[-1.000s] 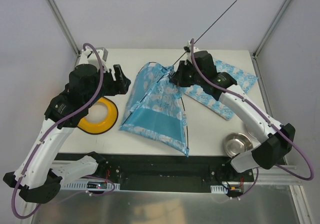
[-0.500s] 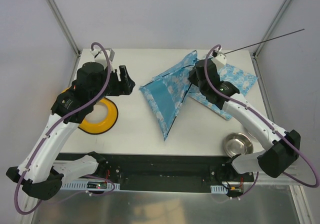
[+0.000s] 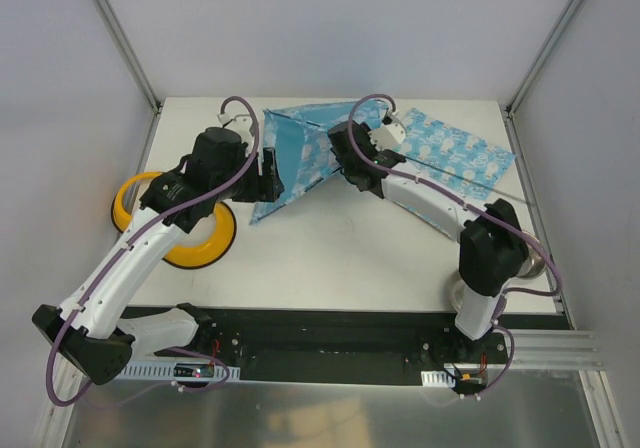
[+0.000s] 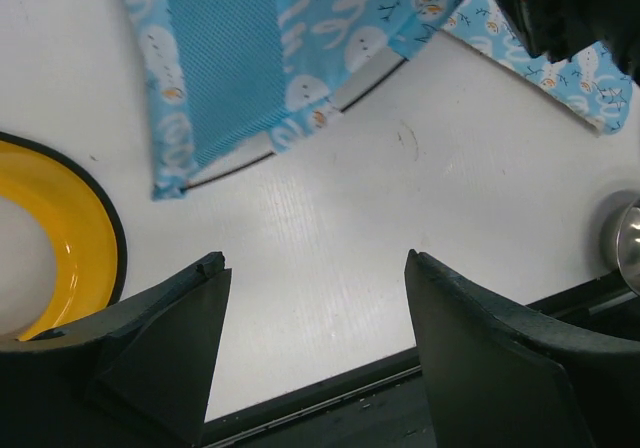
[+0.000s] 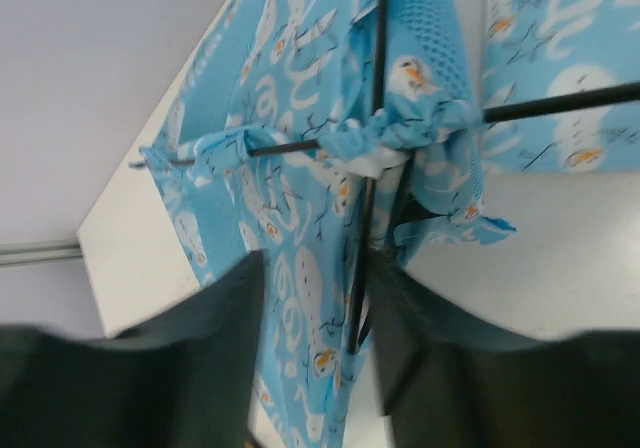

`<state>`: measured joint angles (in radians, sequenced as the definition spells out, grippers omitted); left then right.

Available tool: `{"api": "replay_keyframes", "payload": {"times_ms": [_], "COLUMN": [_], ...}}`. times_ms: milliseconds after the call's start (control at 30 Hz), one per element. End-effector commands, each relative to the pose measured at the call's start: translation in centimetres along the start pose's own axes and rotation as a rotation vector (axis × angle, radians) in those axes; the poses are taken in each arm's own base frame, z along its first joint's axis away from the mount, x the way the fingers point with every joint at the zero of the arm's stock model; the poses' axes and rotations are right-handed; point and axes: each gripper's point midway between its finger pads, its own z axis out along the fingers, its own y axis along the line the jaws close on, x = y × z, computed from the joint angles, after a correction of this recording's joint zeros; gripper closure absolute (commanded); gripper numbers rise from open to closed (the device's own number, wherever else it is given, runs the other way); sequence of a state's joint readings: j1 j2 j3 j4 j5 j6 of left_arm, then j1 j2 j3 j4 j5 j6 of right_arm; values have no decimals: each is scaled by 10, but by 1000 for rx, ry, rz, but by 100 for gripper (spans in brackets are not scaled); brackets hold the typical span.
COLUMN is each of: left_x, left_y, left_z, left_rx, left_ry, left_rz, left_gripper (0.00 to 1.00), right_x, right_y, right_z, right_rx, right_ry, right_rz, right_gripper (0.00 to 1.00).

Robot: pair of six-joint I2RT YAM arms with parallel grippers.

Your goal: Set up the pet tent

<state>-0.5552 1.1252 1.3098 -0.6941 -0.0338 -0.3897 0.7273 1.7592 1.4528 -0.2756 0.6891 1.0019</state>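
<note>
Your pet tent [image 3: 295,148] sits at the far middle of the table [image 3: 340,258], half raised, with 1 mesh panel facing up and its blue print fabric bunched toward the right. Your right gripper [image 3: 347,158] is at that bunched edge. In the right wrist view its 2 fingers [image 5: 215,328] are opening at the fabric, with a thin black pole [image 5: 378,68] running between them, so it is letting go of the tent. Another pole runs out over the flat mat [image 3: 460,153] lying just right of the tent. Your left gripper [image 4: 314,260] hangs just left of the tent with its jaws spread wide and nothing between them, only bare table below. The yellow double bowl [image 3: 210,238] lies near the left edge. A steel bowl [image 4: 625,243] shows at the near right.
</note>
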Motion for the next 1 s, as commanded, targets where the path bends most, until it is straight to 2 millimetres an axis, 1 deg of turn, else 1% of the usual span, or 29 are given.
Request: {"api": "replay_keyframes", "payload": {"times_ms": [0,67,100,167,200,233,300,333,367,400,433,467,533,567,667,700,733,767,833,933,967], "left_x": [-7,-6,-5,-4,-3,-2,-1,-1,-1,0,0,1,0,-1,0,1,0,0,-1,-3,-3], "left_y": [-1,-1,-1,-2,-3,-3,-4,-4,-4,-5,-5,-5,-6,-6,-7,-6,-6,-7,-8,-8,-8], "left_z": [0,4,5,9,12,14,19,22,24,26,28,30,32,33,35,36,37,37,36,33,33], "left_rx": [6,4,4,13,15,18,23,23,23,28,28,27,31,31,36,33,33,35,37,40,40], "left_ry": [-34,-29,-27,-20,-14,-9,-5,-5,-5,-2,-4,0,-3,-4,-1,0,0,-1,-5,-12,-12], "left_rz": [-2,3,6,9,9,8,7,2,-1,0,-1,0,-3,-2,0,0,0,-1,-1,3,6], "left_gripper": [27,27,27,27,27,27,27,27,27,27,27,27,27,27,27,27,27,27,27,27,27], "right_x": [0,3,-1,-4,-5,-5,-7,-5,-10,-16,-23,-27,-33,-32,-18,-11,-6,-3,4,2,3], "right_y": [46,43,41,25,19,8,-6,-22,-31,-45,-67,-84,-117,-131,-173,-186,-195,-198,-201,-213,-218], "right_z": [-13,-19,-25,-35,-42,-48,-65,-70,-77,-82,-83,-84,-83,-83,-82,-79,-76,-74,-63,-44,-40], "right_rx": [-73,-67,-75,-72,-99,-106,-174,-181,-208,-204,-152,-131,-83,-80,-43,-24,-4,-2,2,80,98], "right_ry": [10,39,51,99,151,195,299,347,379,406,419,429,450,486,629,699,741,772,783,750,753], "right_rz": [72,23,-7,-68,-110,-143,-234,-287,-347,-403,-472,-553,-700,-777,-989,-1067,-1107,-1126,-1149,-1190,-1201], "right_gripper": [39,24,20,15,14,14,13,13,13,13,13,13,13,13,13,14,16,18,18,21,22]}}
